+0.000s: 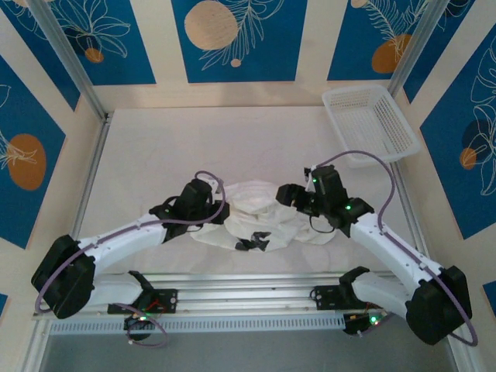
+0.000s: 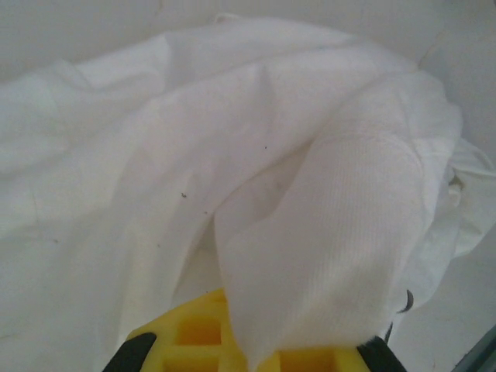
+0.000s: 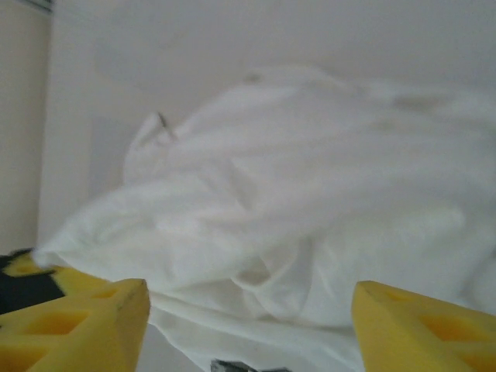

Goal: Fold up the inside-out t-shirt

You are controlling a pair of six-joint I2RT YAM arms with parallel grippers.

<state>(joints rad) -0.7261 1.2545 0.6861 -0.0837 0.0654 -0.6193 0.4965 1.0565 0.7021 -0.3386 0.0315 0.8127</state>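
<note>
The inside-out t-shirt (image 1: 260,215) lies crumpled in a white heap at the middle of the table, between my two arms. My left gripper (image 1: 223,209) meets its left edge. In the left wrist view a fold of the t-shirt (image 2: 325,232) hangs out from between the closed yellow fingers (image 2: 194,337), so the left gripper (image 2: 256,345) is shut on the cloth. My right gripper (image 1: 288,197) is at the heap's right side. In the right wrist view its yellow fingers (image 3: 77,322) stand wide apart. The right gripper (image 3: 249,322) is open, with the t-shirt (image 3: 294,209) bunched just ahead of it.
A white plastic mesh basket (image 1: 370,124) stands at the table's back right corner. Metal rails (image 1: 248,280) run along the near edge between the arm bases. A small dark patch (image 1: 252,244) shows at the shirt's near edge.
</note>
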